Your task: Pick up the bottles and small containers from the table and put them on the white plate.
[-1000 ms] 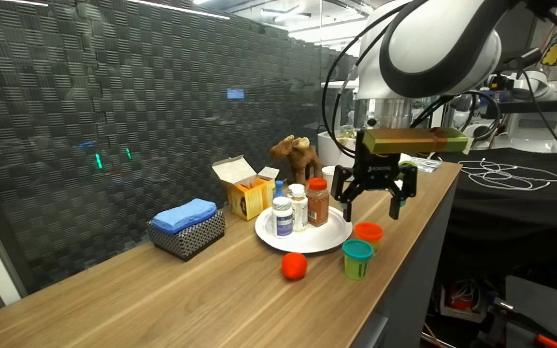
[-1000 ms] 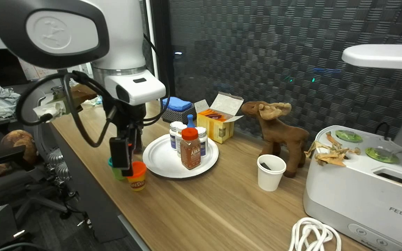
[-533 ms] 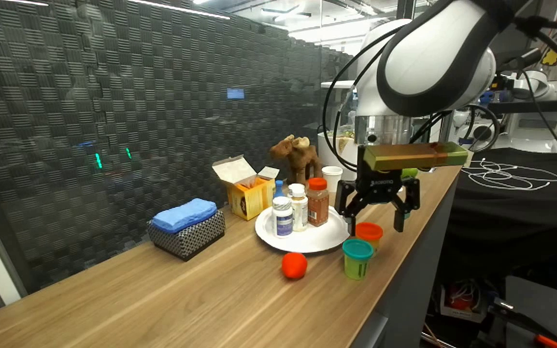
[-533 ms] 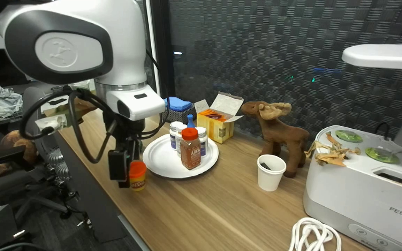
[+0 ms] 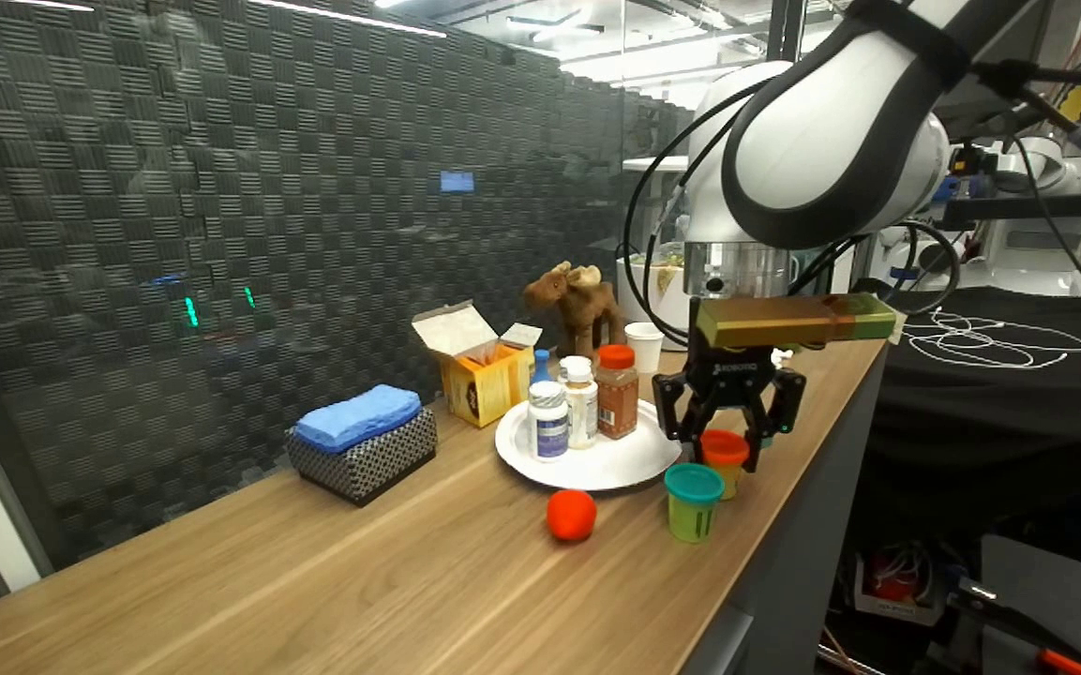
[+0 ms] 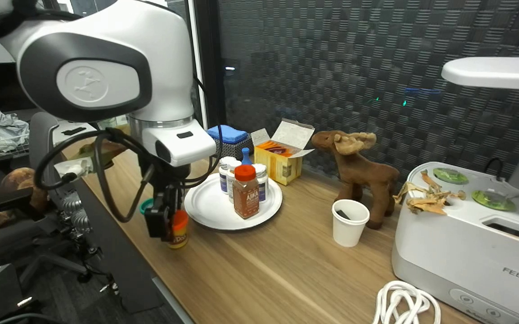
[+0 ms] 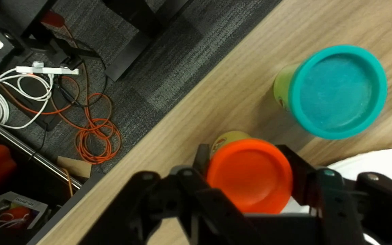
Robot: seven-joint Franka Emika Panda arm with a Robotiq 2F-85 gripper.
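- In an exterior view, the claw [image 5: 725, 461] was clenched on the orange-lidded Play-Doh tub [image 5: 729, 475], which stood on the bench [image 5: 390, 581] near the teal-lidded tub [image 5: 692, 508].
- In an exterior view, the white plate [image 6: 205, 209] bore the Ajika bottle [image 6: 246, 198] and three white pill bottles [image 6: 263, 186].
- In the wrist view, fingers [image 7: 201, 160] met the orange lid [image 7: 250, 176] from opposite sides; the teal-lidded tub stood apart.
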